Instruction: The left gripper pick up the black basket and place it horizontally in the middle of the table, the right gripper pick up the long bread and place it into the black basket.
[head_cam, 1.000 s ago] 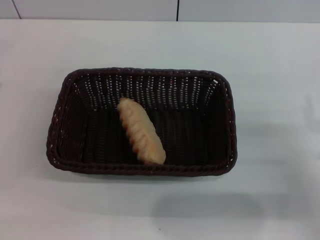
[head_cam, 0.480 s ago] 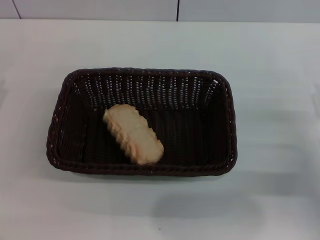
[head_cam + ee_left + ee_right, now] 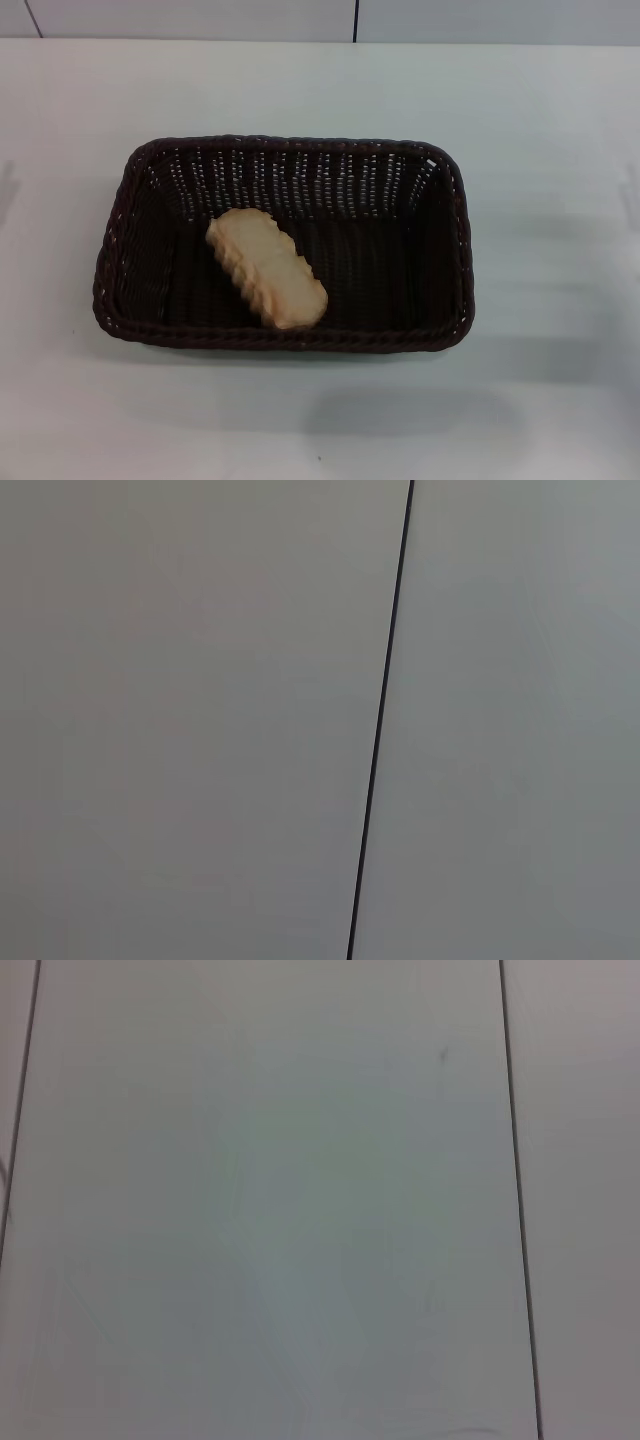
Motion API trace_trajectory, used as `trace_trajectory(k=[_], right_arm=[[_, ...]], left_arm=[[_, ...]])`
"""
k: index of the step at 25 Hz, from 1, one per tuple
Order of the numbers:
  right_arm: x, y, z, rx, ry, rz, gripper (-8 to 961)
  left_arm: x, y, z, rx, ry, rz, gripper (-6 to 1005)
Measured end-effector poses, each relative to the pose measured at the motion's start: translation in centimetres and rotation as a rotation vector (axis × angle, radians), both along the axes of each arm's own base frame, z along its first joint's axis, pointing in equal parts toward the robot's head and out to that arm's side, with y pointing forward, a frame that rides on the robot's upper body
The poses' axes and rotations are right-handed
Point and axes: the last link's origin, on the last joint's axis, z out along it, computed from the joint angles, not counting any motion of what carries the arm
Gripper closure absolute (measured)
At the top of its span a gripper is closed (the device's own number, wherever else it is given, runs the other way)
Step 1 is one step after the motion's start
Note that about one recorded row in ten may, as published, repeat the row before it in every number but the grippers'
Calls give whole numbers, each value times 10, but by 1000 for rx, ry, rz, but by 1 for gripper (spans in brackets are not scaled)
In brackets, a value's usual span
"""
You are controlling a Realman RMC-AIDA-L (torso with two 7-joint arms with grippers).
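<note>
The black basket point(image 3: 130, 260) lies lengthwise across the middle of the white table point(image 3: 540, 120) in the head view. Inside it, left of centre, the long bread point(image 3: 266, 267) rests on the basket floor, lying flat on its side and slanting from back left to front right. Neither gripper shows in any view. Both wrist views show only pale grey panels with thin dark seams.
A wall with a dark vertical seam point(image 3: 355, 20) runs behind the table's far edge. White tabletop surrounds the basket on all sides.
One second ago the bread stood on edge with its ridges up; by half a second ago it had tipped flat onto its side. It has lain still since.
</note>
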Motion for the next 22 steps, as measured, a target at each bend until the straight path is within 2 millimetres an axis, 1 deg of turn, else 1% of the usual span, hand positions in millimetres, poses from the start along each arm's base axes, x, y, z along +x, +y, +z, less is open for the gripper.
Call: trace_trajectory(k=[14,22], right_arm=[[1,-3,-1,4,5,-3,302],[-3,1,-1,-1,7,6,302]], left_arm=[[0,1,0,2,3,-2,230],[1,2,1,2,4,-6,232]])
